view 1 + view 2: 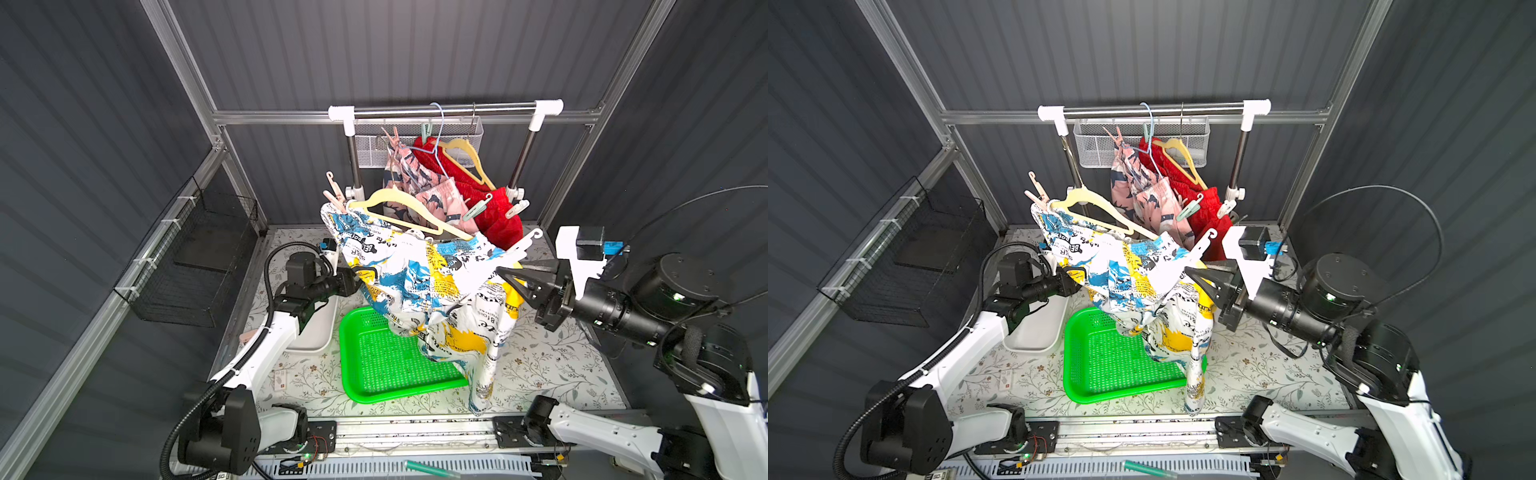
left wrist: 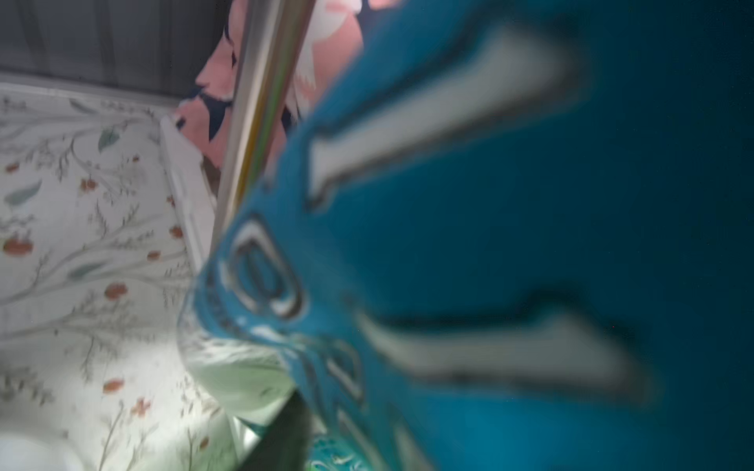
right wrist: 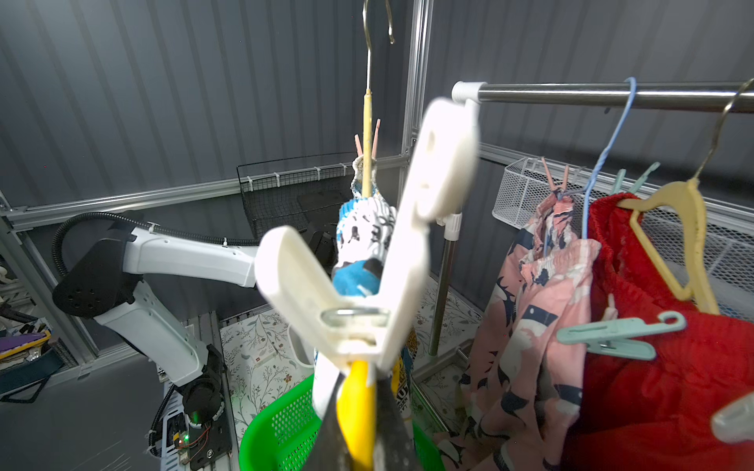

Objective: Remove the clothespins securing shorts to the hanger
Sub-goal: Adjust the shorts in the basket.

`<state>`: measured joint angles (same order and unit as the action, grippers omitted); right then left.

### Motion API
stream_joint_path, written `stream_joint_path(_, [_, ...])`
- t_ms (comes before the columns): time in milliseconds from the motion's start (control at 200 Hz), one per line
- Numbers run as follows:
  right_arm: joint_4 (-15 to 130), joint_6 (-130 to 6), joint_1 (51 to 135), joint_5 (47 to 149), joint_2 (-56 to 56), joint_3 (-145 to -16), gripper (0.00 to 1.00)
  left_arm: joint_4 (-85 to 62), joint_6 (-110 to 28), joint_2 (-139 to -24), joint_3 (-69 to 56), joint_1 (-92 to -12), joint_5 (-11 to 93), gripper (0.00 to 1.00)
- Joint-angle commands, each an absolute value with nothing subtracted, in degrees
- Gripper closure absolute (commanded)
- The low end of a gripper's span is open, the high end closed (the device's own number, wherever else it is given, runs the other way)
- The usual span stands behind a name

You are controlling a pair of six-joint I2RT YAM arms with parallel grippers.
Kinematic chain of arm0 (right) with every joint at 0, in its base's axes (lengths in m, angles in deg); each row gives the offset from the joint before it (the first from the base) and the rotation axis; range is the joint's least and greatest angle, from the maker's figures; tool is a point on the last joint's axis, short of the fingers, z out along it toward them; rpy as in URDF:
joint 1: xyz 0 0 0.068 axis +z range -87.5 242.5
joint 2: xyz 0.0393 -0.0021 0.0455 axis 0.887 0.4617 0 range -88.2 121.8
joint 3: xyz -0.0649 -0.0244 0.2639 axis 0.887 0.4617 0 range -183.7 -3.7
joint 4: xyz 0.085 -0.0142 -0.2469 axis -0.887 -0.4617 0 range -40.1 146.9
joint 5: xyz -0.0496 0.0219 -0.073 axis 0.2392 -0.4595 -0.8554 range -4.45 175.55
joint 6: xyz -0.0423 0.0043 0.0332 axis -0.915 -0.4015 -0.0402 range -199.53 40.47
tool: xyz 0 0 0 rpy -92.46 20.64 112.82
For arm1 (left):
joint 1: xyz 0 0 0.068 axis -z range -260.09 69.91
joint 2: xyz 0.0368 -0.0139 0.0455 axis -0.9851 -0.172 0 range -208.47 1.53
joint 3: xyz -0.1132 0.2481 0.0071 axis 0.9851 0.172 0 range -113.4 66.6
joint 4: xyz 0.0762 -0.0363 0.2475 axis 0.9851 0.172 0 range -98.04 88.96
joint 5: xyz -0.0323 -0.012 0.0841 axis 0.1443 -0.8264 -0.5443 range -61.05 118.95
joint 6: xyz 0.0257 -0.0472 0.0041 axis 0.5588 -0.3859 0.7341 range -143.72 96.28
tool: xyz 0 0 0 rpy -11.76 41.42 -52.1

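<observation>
Two clothespins (image 1: 1037,194) on white printed shorts (image 1: 415,270): one pink pin (image 1: 334,194) at the hanger (image 1: 386,199) end far from right gripper (image 1: 500,273), one white hooked pin (image 1: 524,242) just above it. Clenched there on the shorts' yellow cloth. Buried in fabric, left gripper (image 1: 360,277): opening impossible to tell.

The white-and-black right arm (image 1: 602,432) reaches in nearly level. Its black wrist (image 1: 615,307) sits directly behind the jaws of the black right gripper (image 1: 501,275), which are pressed together. Opposite those jaws, the white-and-black left arm (image 1: 266,349) slants up from its base. The black left gripper (image 1: 358,279) has its fingertips in the cloth, so its jaw gap is unreadable.
</observation>
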<state>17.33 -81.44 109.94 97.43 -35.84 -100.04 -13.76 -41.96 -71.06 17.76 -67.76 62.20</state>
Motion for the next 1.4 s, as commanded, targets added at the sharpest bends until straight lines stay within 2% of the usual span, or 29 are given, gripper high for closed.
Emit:
stream_joint_path(0, [24.07,-81.03,109.61,98.35,-36.21,-100.99,1.0,-21.48,-43.25,-71.09,18.13,-66.87,60.82,1.0])
stream_joint_path(110, [23.76,-81.09,109.45,98.12,-36.13,-101.34,1.0,-20.06,-42.85,-70.11,17.35,-65.11,58.23,1.0])
stream_joint_path(380, [23.38,-80.88,107.62,98.77,-35.21,-100.79,1.0,-1.76,-42.26,-63.62,14.83,-64.41,54.09,1.0])
stream_joint_path(705, [27.38,-76.84,96.89,112.84,-32.95,-99.24,1.0,9.95,-42.1,-54.0,14.14,-58.34,57.25,1.0])
stream_joint_path(1076, [36.6,-73.42,86.59,129.55,-29.2,-98.08,1.0,12.75,-44.2,-48.37,14.3,-53.45,59.05,1.0])
stream_joint_path(1391, [42.46,-69.42,82.11,135.6,-26.34,-97.32,1.0,15.6,-44.8,-46.91,11.48,-52.94,63.24,1.0])
